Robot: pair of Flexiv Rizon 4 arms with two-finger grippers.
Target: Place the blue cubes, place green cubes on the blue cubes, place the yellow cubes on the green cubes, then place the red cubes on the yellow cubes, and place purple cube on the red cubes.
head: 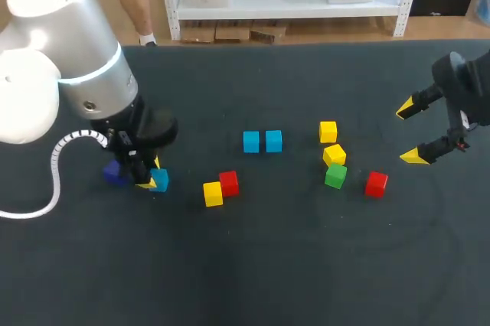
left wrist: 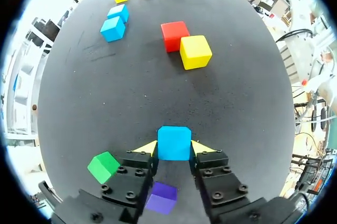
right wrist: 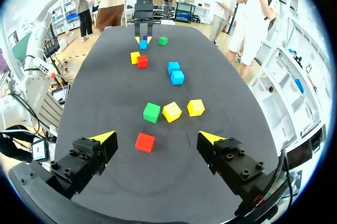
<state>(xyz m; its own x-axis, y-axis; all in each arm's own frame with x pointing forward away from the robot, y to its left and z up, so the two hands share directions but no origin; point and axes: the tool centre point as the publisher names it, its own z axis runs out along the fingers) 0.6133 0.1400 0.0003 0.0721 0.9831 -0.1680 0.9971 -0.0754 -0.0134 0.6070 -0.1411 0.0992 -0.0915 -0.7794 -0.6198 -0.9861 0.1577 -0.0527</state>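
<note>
the left gripper (left wrist: 174, 149) is pinching one blue cube (left wrist: 174, 142) between its two yellow tips, one tip on each opposite side face, low over the tabletop (head: 253, 265). it cannot be told from these views if the cube rests on the surface or is a little lifted. this grip on two flat sides makes sense, because the cube then does not turn and can be put down straight. in the head view the same cube is at the left side, well apart from the pair of blue cubes (head: 262, 141) that stand just beside each other in the middle. this pair looks like the beginning of the bottom layer, so probably the held cube should go next to them. under the left gripper lies the purple cube (left wrist: 162, 197), and a green cube (left wrist: 103, 166) is just beside one finger; both are near, so a lift straight up would avoid pushing them. a red cube (left wrist: 175, 36) and a yellow cube (left wrist: 195, 51) touch each other on the way toward the pair. the right gripper (right wrist: 157, 138) hangs at the right side with fingers spread wide and holds nothing. another red cube (right wrist: 145, 142) lies below it, and ahead are a second green cube (right wrist: 151, 112) and two more yellow cubes (right wrist: 172, 111). no green is on blue yet, so the task seems at its first step.
</note>
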